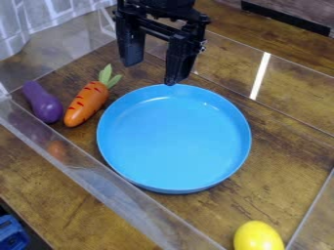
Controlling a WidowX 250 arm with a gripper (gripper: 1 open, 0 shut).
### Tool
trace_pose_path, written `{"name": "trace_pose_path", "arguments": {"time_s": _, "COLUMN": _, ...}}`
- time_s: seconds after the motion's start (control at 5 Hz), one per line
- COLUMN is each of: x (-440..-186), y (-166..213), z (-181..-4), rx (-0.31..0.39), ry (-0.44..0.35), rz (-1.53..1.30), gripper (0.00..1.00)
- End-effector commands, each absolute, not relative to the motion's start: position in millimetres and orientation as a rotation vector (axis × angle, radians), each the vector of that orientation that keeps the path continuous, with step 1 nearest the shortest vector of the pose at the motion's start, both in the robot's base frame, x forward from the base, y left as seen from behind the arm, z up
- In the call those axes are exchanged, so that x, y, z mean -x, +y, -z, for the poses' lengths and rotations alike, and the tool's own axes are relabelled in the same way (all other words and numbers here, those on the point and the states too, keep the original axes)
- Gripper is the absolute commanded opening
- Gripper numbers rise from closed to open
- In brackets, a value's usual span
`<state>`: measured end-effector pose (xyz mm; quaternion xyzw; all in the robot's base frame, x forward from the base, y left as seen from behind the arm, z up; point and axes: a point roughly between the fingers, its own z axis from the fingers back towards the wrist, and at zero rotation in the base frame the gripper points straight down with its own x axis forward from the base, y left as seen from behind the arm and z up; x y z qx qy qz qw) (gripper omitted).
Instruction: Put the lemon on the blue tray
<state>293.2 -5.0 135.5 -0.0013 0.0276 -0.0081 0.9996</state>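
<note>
The black tool [158,61] hangs at the top, pointing down above the far rim of the blue tray [175,136]. Its two fingers are spread apart and nothing is between them. The big round tray sits in the middle of the brown wooden table [280,117], with nothing on it. The lemon [259,236] is yellow and shiny. It lies near the bottom edge, apart from the tray. An orange carrot [88,102] with green leaves lies just left of the tray. A purple eggplant [41,101] lies beside the carrot, farther left.
</note>
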Motion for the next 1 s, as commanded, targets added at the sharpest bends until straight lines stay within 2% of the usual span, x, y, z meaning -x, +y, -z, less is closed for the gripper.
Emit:
{"name": "trace_pose_path", "arguments": {"time_s": 0.0, "x": -295.9, "y": -12.7, "z": -128.7, "rx": 0.005, "ry": 0.065, "rz": -0.025, "gripper": 1.00}}
{"name": "trace_pose_path", "arguments": {"time_s": 0.2, "x": -294.6, "y": -34.4, "z": -116.7, "rx": 0.008, "ry": 0.062, "rz": -0.009, "gripper": 1.00}}
{"name": "trace_pose_path", "arguments": {"time_s": 0.8, "x": -283.6, "y": -87.5, "z": -90.1, "rx": 0.023, "ry": 0.045, "rz": 0.303, "gripper": 1.00}}
